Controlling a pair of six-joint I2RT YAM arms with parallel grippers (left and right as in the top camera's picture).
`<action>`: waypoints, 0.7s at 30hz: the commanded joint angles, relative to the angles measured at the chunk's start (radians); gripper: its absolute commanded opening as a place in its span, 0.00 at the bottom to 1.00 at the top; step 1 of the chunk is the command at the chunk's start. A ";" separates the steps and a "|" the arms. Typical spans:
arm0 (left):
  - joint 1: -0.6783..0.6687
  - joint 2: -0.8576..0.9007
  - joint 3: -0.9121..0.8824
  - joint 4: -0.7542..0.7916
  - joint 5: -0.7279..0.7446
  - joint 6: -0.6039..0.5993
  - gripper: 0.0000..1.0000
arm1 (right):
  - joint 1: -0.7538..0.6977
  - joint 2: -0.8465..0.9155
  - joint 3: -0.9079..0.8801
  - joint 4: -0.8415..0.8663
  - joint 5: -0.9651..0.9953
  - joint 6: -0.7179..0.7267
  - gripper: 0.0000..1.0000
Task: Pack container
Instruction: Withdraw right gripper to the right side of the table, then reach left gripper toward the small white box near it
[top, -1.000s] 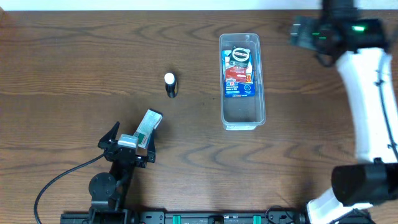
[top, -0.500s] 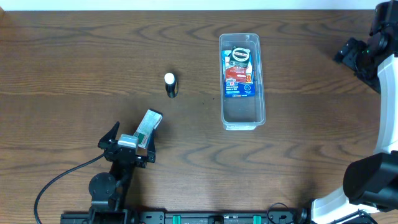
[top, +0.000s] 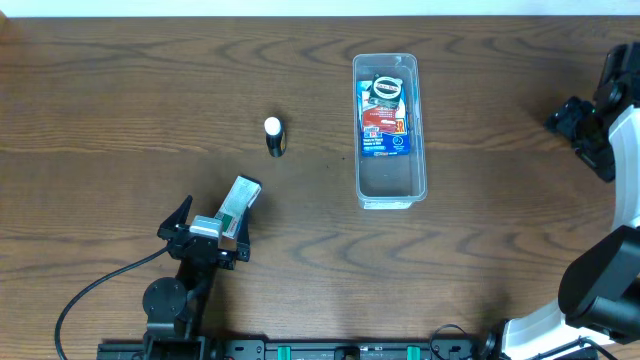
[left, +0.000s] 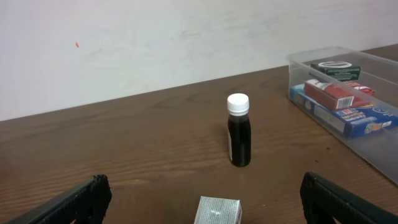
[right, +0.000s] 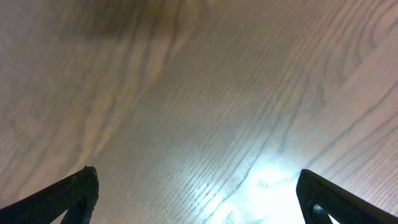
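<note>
The container (top: 389, 185) lies lengthwise on the worktop (top: 120, 90). Packets (top: 385, 118) fill its far half, and its near half is bare, leaving room for more. My right fingers (right: 65, 193) are spread wide with nothing between them, hovering well right of the container, clear of its mouth. My left fingers (left: 71, 200) are likewise released, held high above the worktop, short of a small silvery box (left: 217, 210) well left of the container. I judge that box goes in next. A dark white-capped bottle (left: 239, 130) stands upright, nearer the container than the box.
</note>
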 joint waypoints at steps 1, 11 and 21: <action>0.004 0.000 -0.018 -0.032 0.011 0.017 0.98 | -0.004 0.005 -0.010 0.001 0.017 0.019 0.99; 0.004 0.000 -0.018 -0.032 0.011 0.017 0.98 | -0.004 0.005 -0.010 0.002 0.017 0.019 0.99; 0.004 0.000 0.033 0.030 0.320 -0.052 0.98 | -0.004 0.005 -0.010 0.002 0.017 0.019 0.99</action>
